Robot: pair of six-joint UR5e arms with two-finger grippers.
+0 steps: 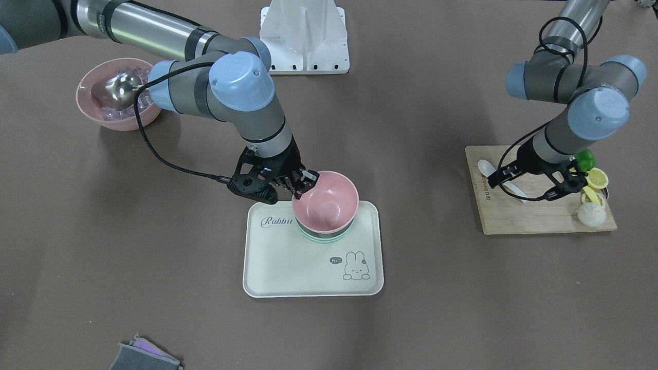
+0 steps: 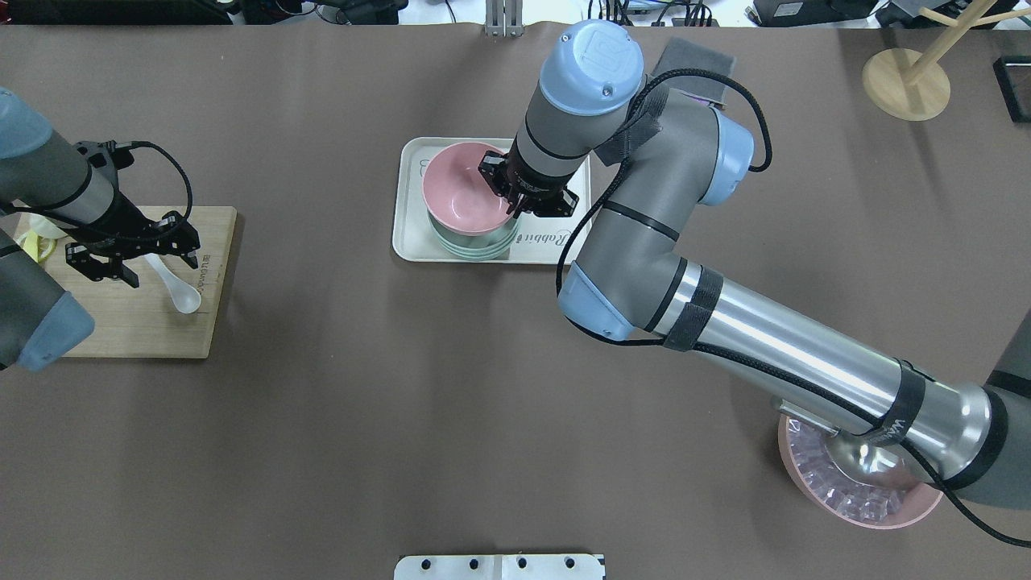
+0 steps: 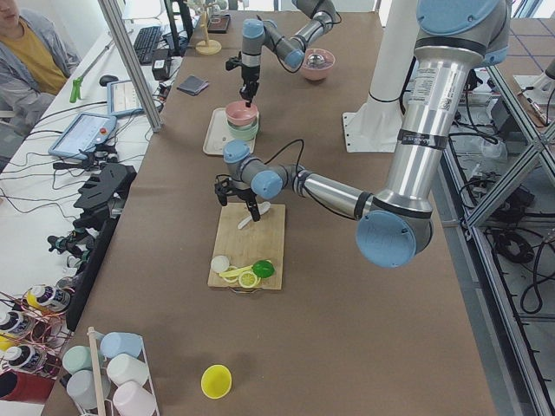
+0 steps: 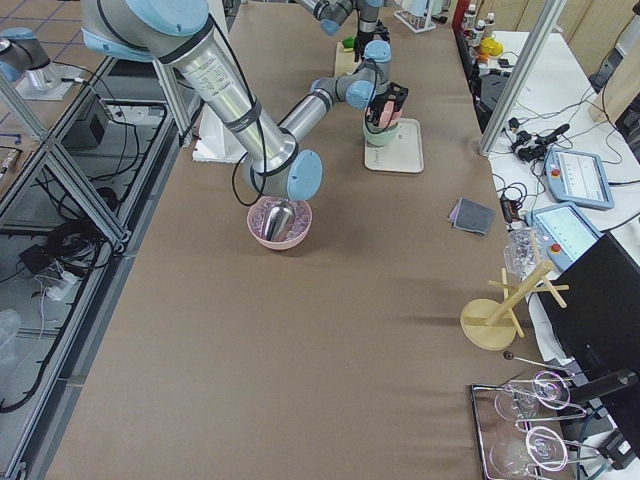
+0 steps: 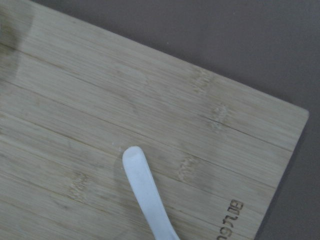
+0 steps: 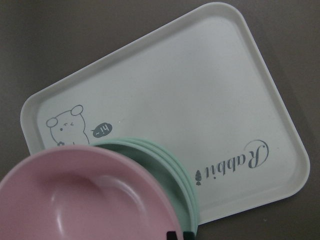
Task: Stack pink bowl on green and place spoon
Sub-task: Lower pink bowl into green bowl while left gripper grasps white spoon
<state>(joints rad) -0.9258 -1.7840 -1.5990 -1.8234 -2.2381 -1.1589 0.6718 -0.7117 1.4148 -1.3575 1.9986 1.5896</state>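
Seat the pink bowl (image 1: 326,203) level in the green bowl (image 1: 318,238), then release.
Front view: the right gripper (image 1: 303,186) pinches the pink rim; the green bowls sit on the tray (image 1: 288,267), toward the counter's far edge. Overhead view: the left gripper (image 2: 137,262), fingers spread, hovers over the spoon (image 2: 175,286) at the left edge. Right wrist view: the pink bowl is smooth and glossy.

- The brown table (image 1: 437,298) is carrying everything.
- A white rabbit tray (image 1: 288,267) is lying near its middle.
- A wooden cutting board (image 1: 519,218) is sitting on the robot's left.
- An ice-filled pink bowl (image 1: 123,124) is resting on the robot's right.
- A grey cloth (image 1: 144,358) is lying at the far edge.
- A wooden stand (image 2: 906,84) is standing near the far right corner.
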